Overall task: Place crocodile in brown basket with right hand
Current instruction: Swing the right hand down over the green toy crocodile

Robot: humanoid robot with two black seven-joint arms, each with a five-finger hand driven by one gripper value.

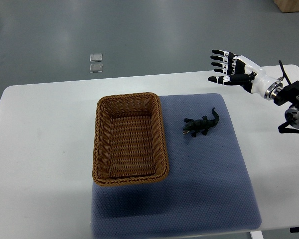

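1. The crocodile (201, 125) lies on the mat (214, 174), near the basket (97, 139) on its right side, not touching it.
2. Its long axis runs diagonally, with the head toward the basket and the tail pointing toward the right hand (234, 69).
3. That hand is well apart, beyond the tail, with fingers spread and holding nothing. Its height over the table is hard to judge.
4. No left arm shows.
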